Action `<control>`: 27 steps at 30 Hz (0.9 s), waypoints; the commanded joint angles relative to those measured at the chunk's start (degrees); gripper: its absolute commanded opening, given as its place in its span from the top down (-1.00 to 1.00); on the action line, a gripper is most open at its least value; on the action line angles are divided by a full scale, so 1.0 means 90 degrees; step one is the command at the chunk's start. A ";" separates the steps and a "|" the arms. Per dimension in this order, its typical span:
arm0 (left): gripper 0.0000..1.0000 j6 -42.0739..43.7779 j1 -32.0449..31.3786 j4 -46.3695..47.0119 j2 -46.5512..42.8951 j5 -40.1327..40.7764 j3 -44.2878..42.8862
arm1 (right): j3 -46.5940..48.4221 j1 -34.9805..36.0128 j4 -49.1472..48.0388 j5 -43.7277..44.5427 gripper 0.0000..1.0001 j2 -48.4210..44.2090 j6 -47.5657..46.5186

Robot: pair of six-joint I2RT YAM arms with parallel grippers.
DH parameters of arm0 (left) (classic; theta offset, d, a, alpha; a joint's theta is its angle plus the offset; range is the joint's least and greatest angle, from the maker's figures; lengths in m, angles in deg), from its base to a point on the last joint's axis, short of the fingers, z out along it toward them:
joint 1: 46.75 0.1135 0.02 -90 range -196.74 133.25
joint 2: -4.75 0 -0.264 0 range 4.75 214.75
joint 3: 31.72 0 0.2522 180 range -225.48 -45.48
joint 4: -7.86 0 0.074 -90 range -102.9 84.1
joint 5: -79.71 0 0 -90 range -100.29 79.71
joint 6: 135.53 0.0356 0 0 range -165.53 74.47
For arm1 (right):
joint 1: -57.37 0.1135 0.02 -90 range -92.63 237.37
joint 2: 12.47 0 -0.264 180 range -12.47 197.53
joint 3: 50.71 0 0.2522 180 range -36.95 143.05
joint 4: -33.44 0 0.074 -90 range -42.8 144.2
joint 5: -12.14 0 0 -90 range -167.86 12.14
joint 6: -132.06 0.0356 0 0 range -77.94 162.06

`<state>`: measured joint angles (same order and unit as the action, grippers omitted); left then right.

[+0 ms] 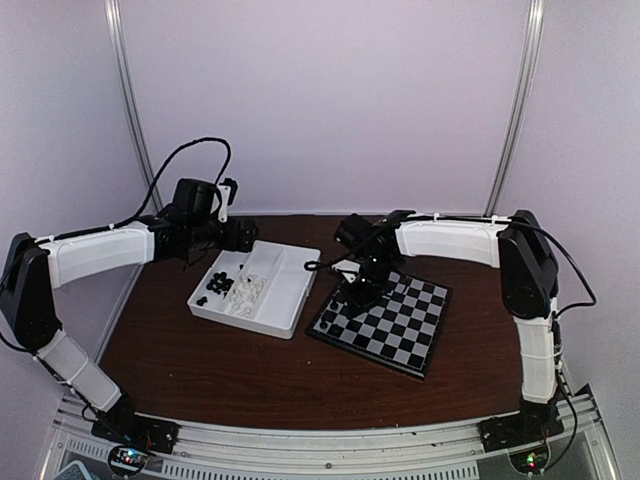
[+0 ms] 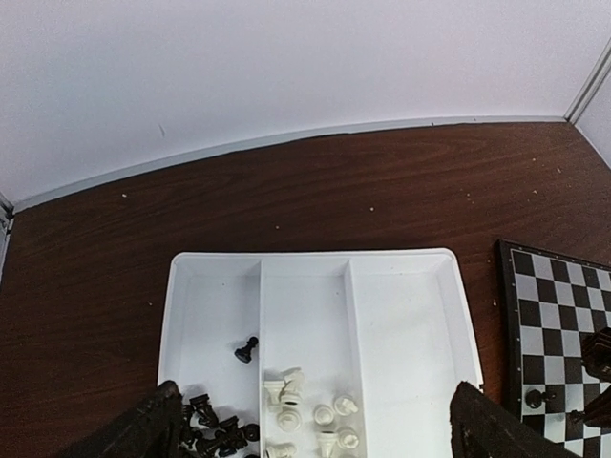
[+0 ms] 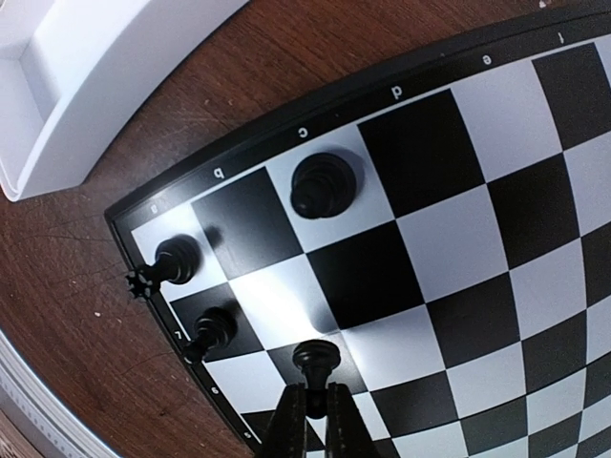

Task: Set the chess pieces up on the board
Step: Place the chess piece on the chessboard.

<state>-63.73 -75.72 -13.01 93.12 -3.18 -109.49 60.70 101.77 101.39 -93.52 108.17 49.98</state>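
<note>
Nearest my bases, the dark wooden table (image 1: 200, 370) carries the chessboard (image 1: 410, 330) at right, set at an angle, with a white divided tray (image 1: 243, 318) just beside its left side. My right gripper (image 3: 315, 401) is low over the board's near-left corner, jaws clenched on a black chessman (image 3: 316, 356); I cannot tell whether its base touches the square. Three more stand on the board close by. A spiky-topped black piece (image 3: 174, 260) is on the corner square, a small black piece (image 3: 212, 329) is on the dark square next along the near rim, and a tall black piece (image 3: 325, 181) is on the pale square lettered c. Left of the board, the tray holds a cluster of black pieces (image 2: 215, 431) in one narrow compartment, a lone black pawn (image 2: 246, 350) a little apart from them, and white pieces (image 2: 310, 415) in the compartment alongside. My left gripper (image 2: 316, 386) hangs above the tray, jaws released, its fingers (image 2: 143, 434) spread wide apart. Beyond the table's far edge rises a pale wall (image 1: 320, 100).
</note>
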 commanded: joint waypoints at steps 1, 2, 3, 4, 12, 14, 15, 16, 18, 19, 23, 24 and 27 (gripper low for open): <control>-0.95 -0.0079 0.0064 0.0092 -0.0266 0.0164 0.0141 | 0.0122 0.0083 -0.0120 -0.0066 1.00 -0.0154 0.0060; -0.95 -0.0078 0.0073 0.0086 -0.0282 0.0175 0.0155 | 0.0140 0.0094 -0.0107 -0.0067 1.00 -0.0133 0.0057; -0.96 -0.0078 0.0082 0.0079 -0.0285 0.0185 0.0158 | 0.0170 0.0109 -0.0089 -0.0068 1.00 -0.0106 0.0049; -0.95 -0.0078 0.0089 0.0070 -0.0294 0.0193 0.0166 | 0.0182 0.0119 -0.0080 -0.0068 1.00 -0.0087 0.0043; -0.95 -0.0107 0.0142 0.0042 -0.0307 0.0211 0.0161 | 0.0285 0.0181 -0.0095 -0.0055 0.99 0.0042 0.0050; -0.95 -0.0107 0.0143 0.0009 -0.0291 0.0206 0.0159 | 0.0309 0.0186 -0.0089 -0.0066 0.99 0.0080 0.0047; -0.95 -0.0100 0.0151 -0.0003 -0.0296 0.0197 0.0159 | 0.0321 0.0192 -0.0085 -0.0076 0.99 0.0106 0.0047; -0.95 -0.0098 0.0152 -0.0014 -0.0307 0.0200 0.0159 | 0.0329 0.0201 -0.0093 -0.0090 0.99 0.0123 0.0047; -0.95 -0.0101 0.0161 -0.0025 -0.0303 0.0197 0.0167 | 0.0350 0.0207 -0.0094 -0.0100 0.98 0.0159 0.0038; -0.95 -0.0102 0.0162 -0.0021 -0.0307 0.0196 0.0168 | 0.0366 0.0217 -0.0094 -0.0110 0.98 0.0167 0.0035; -0.95 -0.0097 0.0177 -0.0048 -0.0312 0.0197 0.0178 | 0.0392 0.0232 -0.0083 -0.0106 0.97 0.0232 0.0038; -0.95 -0.0097 0.0181 -0.0040 -0.0317 0.0203 0.0178 | 0.0391 0.0246 -0.0080 -0.0108 0.97 0.0243 0.0038; -0.95 -0.0099 0.0192 -0.0044 -0.0309 0.0177 0.0178 | 0.0391 0.0242 -0.0074 -0.0099 0.94 0.0271 0.0038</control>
<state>-64.15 -74.69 -14.08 91.72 -1.93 -108.57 62.58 103.43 100.74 -94.48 109.50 49.96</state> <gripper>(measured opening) 0.976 0.055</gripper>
